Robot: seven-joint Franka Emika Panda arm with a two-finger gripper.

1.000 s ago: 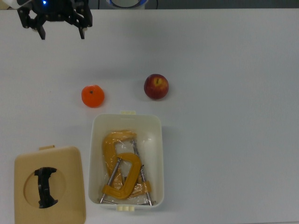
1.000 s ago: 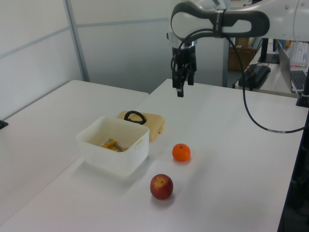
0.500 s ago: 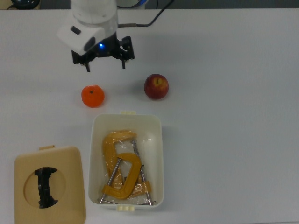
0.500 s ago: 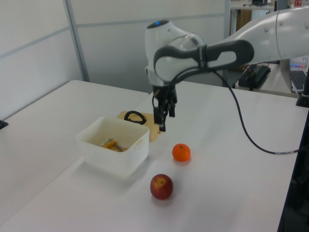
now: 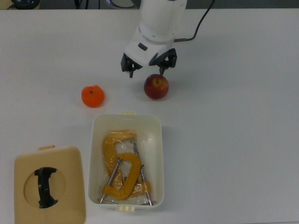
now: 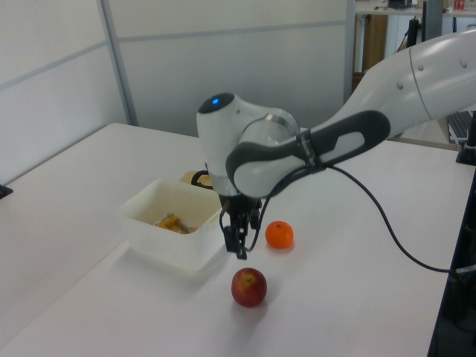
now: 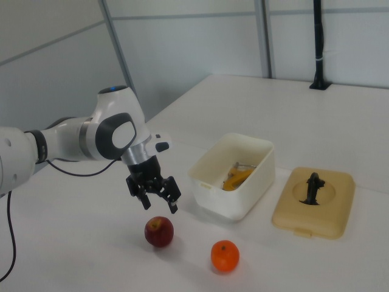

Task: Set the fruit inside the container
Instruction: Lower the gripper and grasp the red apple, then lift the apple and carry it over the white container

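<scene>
The apple sits on the table, just beyond the container's short wall; the orange fruit lies apart, toward the top view's left. The gripper (fingers spread, holding nothing) has swept across from the far corner and now hovers over the apple, so a first pick looks imminent.
</scene>
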